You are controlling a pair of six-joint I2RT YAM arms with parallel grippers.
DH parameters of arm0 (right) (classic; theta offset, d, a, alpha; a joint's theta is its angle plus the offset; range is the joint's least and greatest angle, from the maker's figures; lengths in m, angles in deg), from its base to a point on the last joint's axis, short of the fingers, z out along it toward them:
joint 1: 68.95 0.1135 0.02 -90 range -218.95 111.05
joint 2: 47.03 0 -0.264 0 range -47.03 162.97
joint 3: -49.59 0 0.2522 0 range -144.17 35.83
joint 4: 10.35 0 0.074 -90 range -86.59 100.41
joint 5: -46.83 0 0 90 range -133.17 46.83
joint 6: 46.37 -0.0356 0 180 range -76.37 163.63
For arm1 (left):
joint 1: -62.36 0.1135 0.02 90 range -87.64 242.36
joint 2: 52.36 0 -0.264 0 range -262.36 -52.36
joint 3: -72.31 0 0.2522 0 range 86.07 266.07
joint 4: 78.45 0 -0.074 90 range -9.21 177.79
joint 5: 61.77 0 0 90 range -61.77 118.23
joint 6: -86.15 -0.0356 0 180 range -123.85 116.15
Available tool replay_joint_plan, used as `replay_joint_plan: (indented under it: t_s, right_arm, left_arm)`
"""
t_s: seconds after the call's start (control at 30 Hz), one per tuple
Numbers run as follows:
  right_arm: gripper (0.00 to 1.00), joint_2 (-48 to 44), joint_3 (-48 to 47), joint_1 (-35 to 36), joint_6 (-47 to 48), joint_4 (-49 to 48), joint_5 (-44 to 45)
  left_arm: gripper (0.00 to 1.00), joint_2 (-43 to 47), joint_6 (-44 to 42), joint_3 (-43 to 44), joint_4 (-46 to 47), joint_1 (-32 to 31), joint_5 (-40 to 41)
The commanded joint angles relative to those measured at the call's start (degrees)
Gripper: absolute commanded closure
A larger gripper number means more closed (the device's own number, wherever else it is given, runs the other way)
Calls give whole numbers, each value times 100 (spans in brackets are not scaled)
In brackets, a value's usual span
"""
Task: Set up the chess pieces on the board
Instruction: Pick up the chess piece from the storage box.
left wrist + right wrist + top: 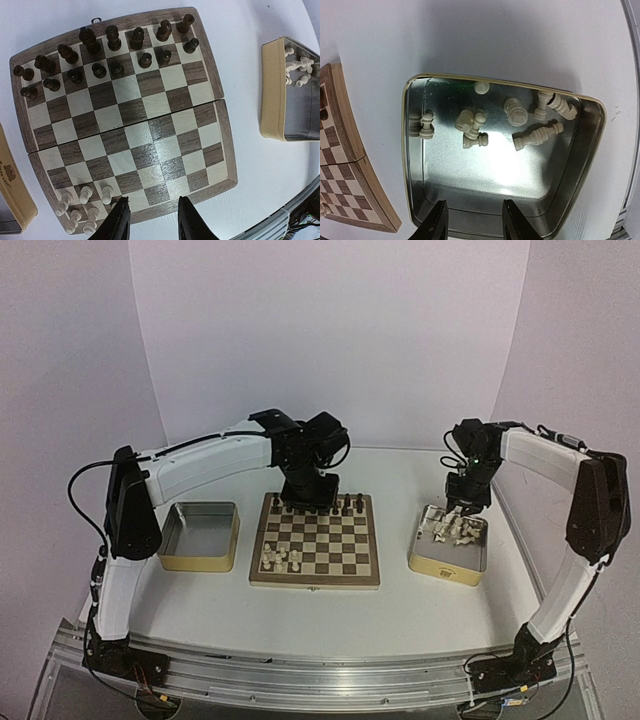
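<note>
Several white pieces (472, 131) are lying in the tin (485, 175); right gripper (475, 206) hovering above, part-open, empty. Left gripper (153, 201) likewise, over the board (150, 130). Next: pinching one piece.

A board (150, 125) checkered in light and dark brown squares, with a brown wood rim, lies on a white worktop (400, 590). Dark brown-black figures (114, 37) line its far edge. Cream-white chess pieces (85, 200) cluster at its near left corner. More cream pieces lie in a silver tin (485, 170) with yellowish sides.
</note>
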Motion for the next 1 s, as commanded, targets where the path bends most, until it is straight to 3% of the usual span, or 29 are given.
replay_joint_plan:
  t_s: [0.0, 0.97]
  right_arm:
    - [64, 304, -82, 54, 68, -196, -365]
    - [73, 1729, -696, 54, 251, -606, -2]
  left_arm:
    - [67, 78, 11, 273, 332, 92, -234]
    - [67, -262, 0, 549, 415, 135, -317]
